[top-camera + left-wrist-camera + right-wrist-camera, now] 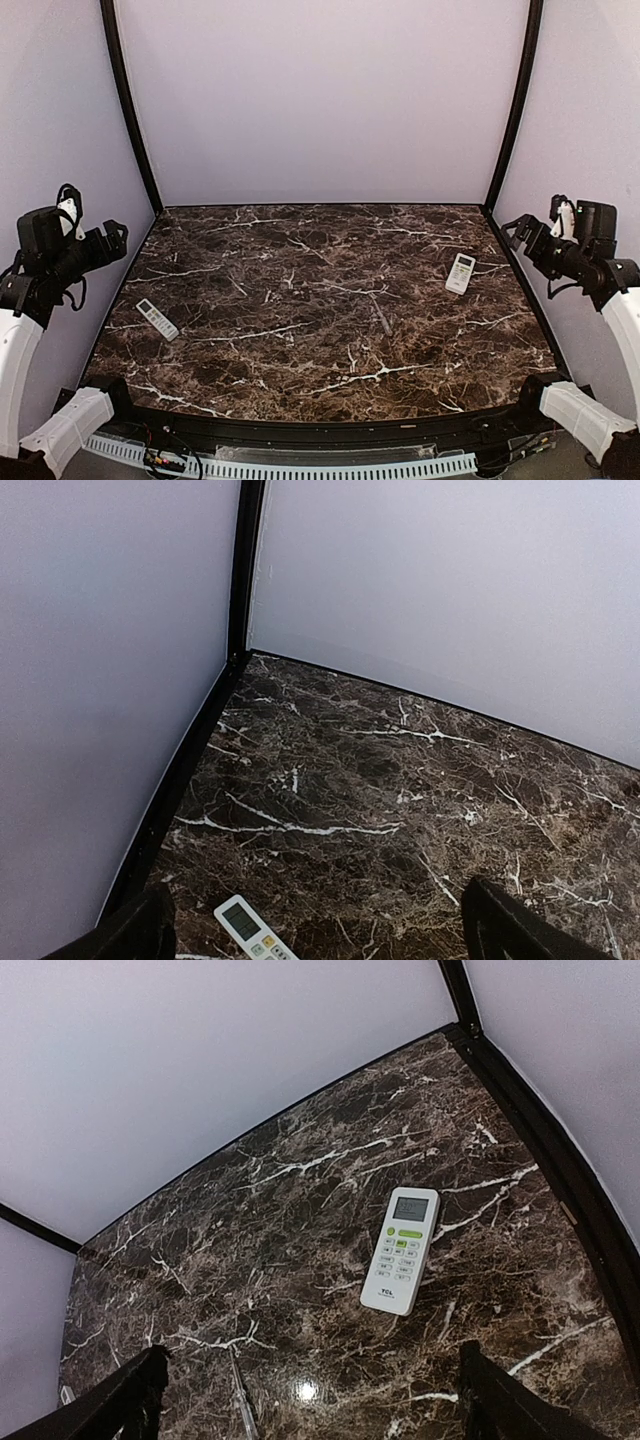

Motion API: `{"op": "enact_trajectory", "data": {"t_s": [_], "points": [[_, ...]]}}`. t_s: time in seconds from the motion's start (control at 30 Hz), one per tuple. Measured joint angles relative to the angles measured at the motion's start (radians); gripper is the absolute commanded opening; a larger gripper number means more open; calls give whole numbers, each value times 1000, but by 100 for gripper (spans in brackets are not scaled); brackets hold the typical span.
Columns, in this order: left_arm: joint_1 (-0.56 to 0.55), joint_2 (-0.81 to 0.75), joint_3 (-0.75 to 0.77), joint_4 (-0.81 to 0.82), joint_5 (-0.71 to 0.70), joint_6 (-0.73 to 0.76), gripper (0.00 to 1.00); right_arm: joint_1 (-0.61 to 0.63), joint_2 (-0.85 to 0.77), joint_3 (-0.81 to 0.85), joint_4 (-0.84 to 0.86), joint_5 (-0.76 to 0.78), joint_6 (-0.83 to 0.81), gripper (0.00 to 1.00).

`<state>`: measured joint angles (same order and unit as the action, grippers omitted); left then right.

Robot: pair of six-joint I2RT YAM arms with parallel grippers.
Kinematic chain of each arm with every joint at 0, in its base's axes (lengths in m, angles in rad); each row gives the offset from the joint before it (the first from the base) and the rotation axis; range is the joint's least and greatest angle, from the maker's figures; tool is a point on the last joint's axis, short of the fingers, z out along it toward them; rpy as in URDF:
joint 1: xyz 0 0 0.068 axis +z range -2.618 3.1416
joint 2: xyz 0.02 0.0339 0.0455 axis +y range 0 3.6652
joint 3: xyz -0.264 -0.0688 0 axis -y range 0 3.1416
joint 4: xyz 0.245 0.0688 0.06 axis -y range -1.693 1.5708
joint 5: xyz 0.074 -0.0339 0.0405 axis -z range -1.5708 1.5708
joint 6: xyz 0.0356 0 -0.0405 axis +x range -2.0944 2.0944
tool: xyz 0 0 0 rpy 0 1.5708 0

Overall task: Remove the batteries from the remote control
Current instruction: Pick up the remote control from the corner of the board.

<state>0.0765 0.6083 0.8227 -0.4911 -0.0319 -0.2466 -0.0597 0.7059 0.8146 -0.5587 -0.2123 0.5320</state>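
Two white remote controls lie face up on the dark marble table (320, 350). One remote (157, 319) is at the left edge; its screen end shows low in the left wrist view (250, 932). The other remote (460, 273) lies at the right, and the right wrist view shows it whole (401, 1251) with its screen and green buttons up. The batteries are hidden. My left gripper (112, 240) (320, 895) hangs open above the left edge, apart from its remote. My right gripper (518, 232) (312, 1360) hangs open above the right edge, nothing between its fingers.
A thin grey stick (380, 318) (240, 1400) lies on the marble near the middle. White walls with black corner posts (130, 110) (515, 110) close in the table on three sides.
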Motion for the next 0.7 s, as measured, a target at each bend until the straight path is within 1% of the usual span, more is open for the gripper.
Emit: {"op": "enact_trajectory", "data": {"t_s": [0.3, 0.5, 0.6, 0.7], "points": [[0, -9, -1, -1, -45, -20, 99, 0, 38, 11, -60, -29, 13, 99], [0, 14, 10, -32, -50, -18, 99, 0, 46, 51, -150, 28, 26, 99], [0, 49, 61, -90, -48, -11, 99, 5, 50, 101, -183, 66, 26, 99], [0, 64, 106, -136, -37, -20, 99, 18, 51, 116, -191, 102, 25, 99]]}}
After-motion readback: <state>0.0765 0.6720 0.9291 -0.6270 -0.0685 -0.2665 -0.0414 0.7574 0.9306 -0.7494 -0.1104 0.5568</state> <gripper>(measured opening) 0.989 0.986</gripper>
